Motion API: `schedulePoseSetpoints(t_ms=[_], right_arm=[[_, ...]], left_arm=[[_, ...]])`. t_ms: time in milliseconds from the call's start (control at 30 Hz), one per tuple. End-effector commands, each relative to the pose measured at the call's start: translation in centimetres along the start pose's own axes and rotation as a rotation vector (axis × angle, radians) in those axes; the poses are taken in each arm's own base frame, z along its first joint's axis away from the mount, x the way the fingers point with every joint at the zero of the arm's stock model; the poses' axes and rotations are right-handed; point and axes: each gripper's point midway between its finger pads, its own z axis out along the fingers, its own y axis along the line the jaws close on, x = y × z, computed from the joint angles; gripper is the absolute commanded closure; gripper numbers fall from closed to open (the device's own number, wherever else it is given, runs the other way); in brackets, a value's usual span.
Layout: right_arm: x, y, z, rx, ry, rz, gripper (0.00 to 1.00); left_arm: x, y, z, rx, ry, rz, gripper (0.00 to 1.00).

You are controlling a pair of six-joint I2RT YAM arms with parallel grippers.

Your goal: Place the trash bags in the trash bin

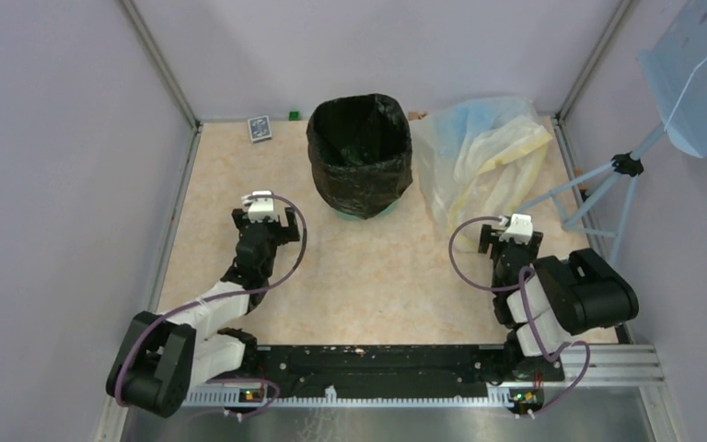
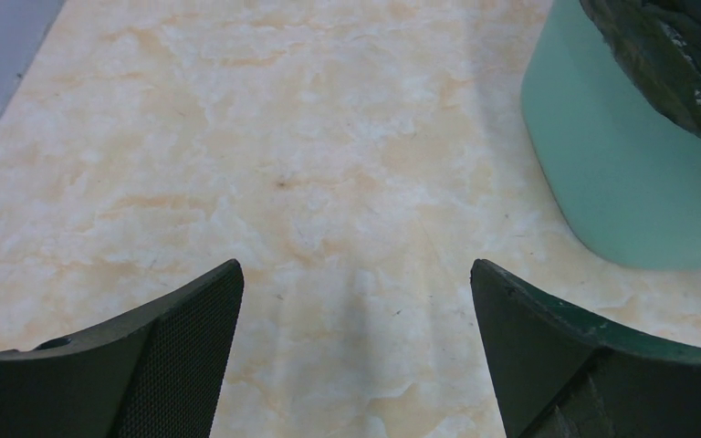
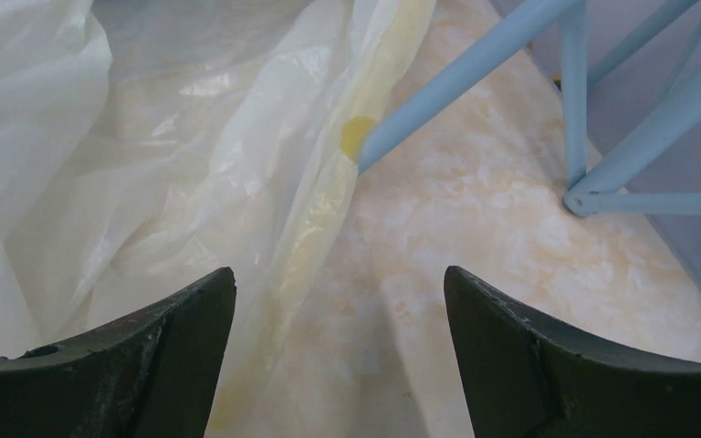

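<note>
The glossy black trash bag [image 1: 361,152] lines the trash bin and drapes over its rim and down its walls. Only the bin's mint-green base [image 1: 357,215] shows below the bag at the back middle of the table. In the left wrist view the green bin wall [image 2: 630,182] stands at the right with the black bag [image 2: 685,55] hanging over it. My left gripper [image 1: 264,219] is open and empty, left of and nearer than the bin; the left wrist view [image 2: 356,283] shows only table between its fingers. My right gripper [image 1: 508,235] is open and empty, right of the bin; the right wrist view [image 3: 340,283] shows it by the pale plastic's edge.
A pale translucent yellowish-blue plastic heap [image 1: 479,152] lies right of the bin; it also fills the left of the right wrist view [image 3: 146,164]. A light-blue perforated panel [image 1: 700,74] on a blue tripod [image 1: 608,198] stands at the right. A card box [image 1: 259,128] and a green cube [image 1: 293,115] lie at the back wall.
</note>
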Motion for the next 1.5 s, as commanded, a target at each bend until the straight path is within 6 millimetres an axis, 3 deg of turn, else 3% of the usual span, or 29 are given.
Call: schedulePoseSetpoints(t_ms=[0,133,200,333,500,600,700,900,1467], right_arm=[[-5.2,0.3,2.7,-0.003,-0.135,0.109,0.16],[-4.8,-0.2,3.2,0.020,-0.106,0.128,0.15],[-4.8,-0.2,3.2,0.017,-0.110,0.124,0.14],[-4.8,-0.1,3.3,0.014,-0.106,0.123,0.13],[-4.8,-0.1,3.3,0.014,-0.106,0.125,0.13],[-4.8,-0.1,3.3,0.013,-0.106,0.125,0.13],[-4.8,-0.1,3.3,0.014,-0.106,0.126,0.12],[-4.8,-0.1,3.3,0.014,-0.106,0.126,0.12],[-4.8,-0.1,3.3,0.013,-0.106,0.125,0.11]], left_arm=[[-1.9,1.7,0.5,-0.072,-0.112,0.070,0.01],[0.6,3.3,1.2,-0.092,-0.087,0.063,0.01],[0.5,4.2,1.8,-0.088,-0.118,0.055,0.01],[0.4,4.6,3.2,-0.024,-0.103,0.074,0.01],[1.5,3.2,6.2,0.129,-0.025,0.110,0.14],[1.8,3.1,4.6,0.144,-0.141,0.129,0.10],[2.6,2.8,5.4,0.163,-0.047,0.124,0.06],[2.6,3.6,5.5,0.114,-0.058,0.114,0.02],[2.6,3.4,5.6,0.125,-0.050,0.118,0.01]])
